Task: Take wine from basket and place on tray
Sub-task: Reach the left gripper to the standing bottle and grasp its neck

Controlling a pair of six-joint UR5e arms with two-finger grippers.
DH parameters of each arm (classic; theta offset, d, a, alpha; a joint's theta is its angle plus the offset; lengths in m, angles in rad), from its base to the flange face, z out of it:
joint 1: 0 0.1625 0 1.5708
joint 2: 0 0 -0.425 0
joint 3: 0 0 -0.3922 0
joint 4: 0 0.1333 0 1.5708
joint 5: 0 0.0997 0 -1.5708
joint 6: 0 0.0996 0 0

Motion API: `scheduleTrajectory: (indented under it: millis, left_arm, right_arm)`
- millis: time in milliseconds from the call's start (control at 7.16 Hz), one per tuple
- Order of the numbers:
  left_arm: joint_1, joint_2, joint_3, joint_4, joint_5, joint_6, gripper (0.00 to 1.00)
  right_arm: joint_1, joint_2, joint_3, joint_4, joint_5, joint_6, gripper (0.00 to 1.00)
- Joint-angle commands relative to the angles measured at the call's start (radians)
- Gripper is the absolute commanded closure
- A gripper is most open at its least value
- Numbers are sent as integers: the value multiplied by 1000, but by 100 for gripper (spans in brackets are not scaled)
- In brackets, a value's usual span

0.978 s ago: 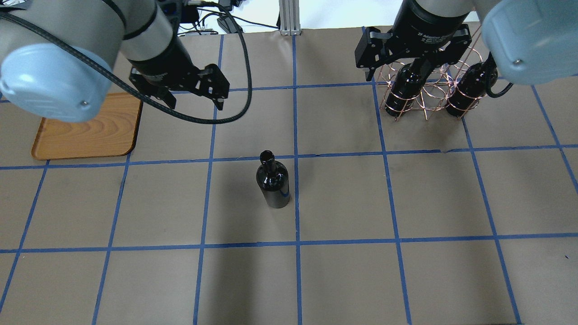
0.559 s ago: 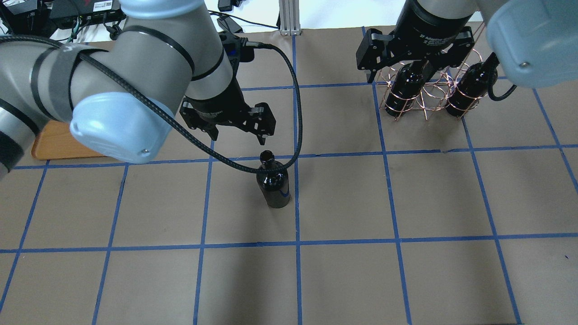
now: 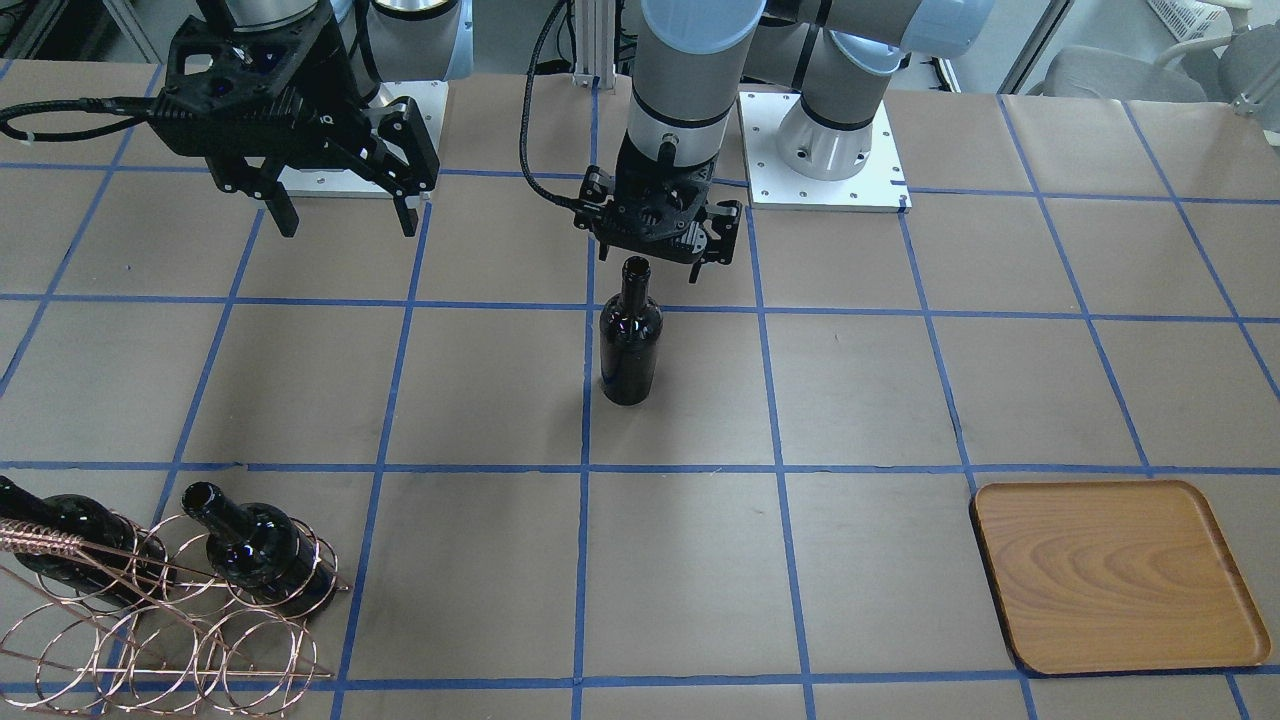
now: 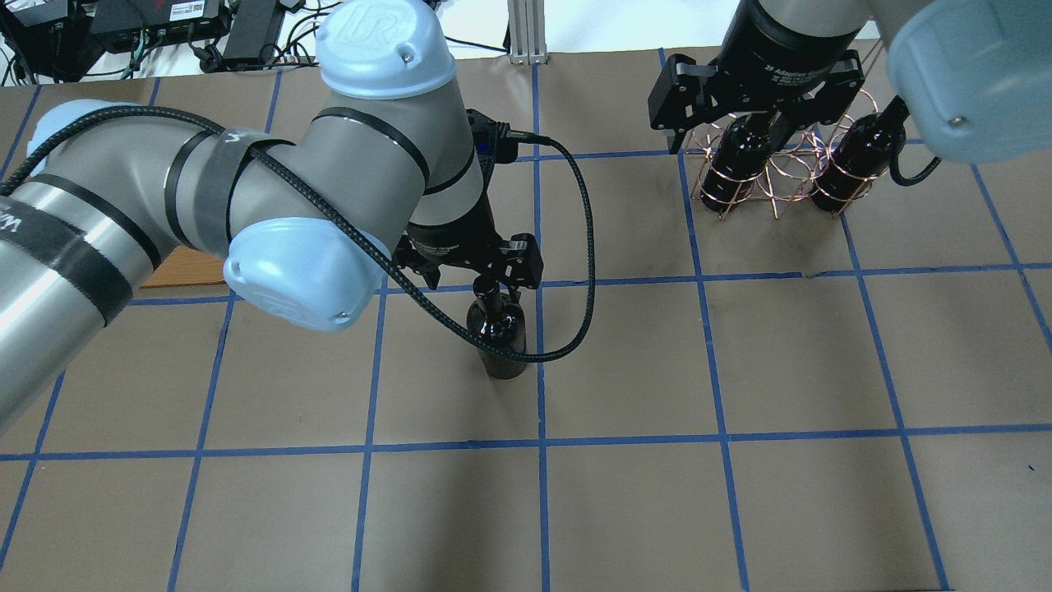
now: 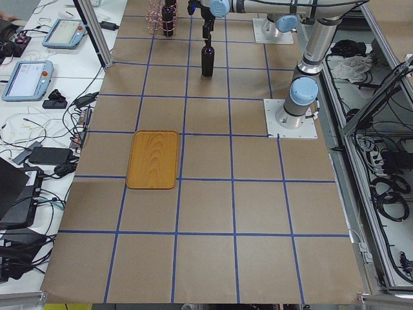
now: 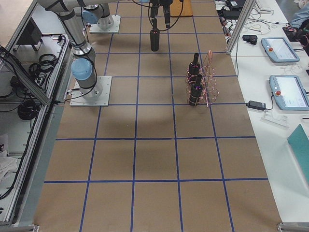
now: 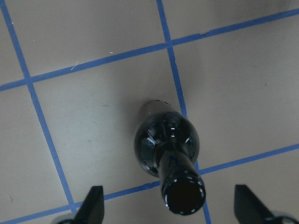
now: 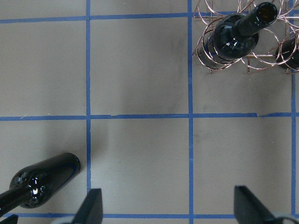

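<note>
Left end effector (image 3: 655, 262), in the front-facing view, hangs level with the mouth of the wine (image 3: 630, 350). The wine stands upright near the middle of the tabletop (image 3: 480, 580). The tray (image 3: 1110, 570) lies well off to one side, and the basket (image 3: 150, 640) with two other bottles (image 3: 255, 550) sits at the opposite corner. The right end effector (image 3: 345, 222) hovers spread wide, holding nothing.

Overhead, the left arm hides most of the tray (image 4: 177, 271), and the right end effector (image 4: 744, 131) overlaps the basket (image 4: 777, 177).

Only the left wrist view settles the grip. Both fingers (image 7: 93, 205) stand far apart, flanking the mouth of the wine (image 7: 166, 140) without touching glass.

The right wrist view shows that end effector's fingers (image 8: 91, 207) equally wide above the tabletop.
</note>
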Motion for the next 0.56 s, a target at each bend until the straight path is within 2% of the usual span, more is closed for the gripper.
scheduleTrajectory:
  millis: [0, 140, 279, 419]
  left_arm:
    - [-5, -35, -2, 20, 0, -2, 18]
    - [-7, -38, -2, 20, -2, -2, 20]
    - [-8, -44, -5, 20, -3, 1, 30]
    - [-8, -46, -9, 20, -2, 5, 50]
  right_arm:
    - [1, -1, -1, -1, 0, 0, 0]
    - [1, -1, -1, -1, 0, 0, 0]
    - [-1, 0, -1, -1, 0, 0, 0]
    - [-1, 0, -1, -1, -1, 0, 0]
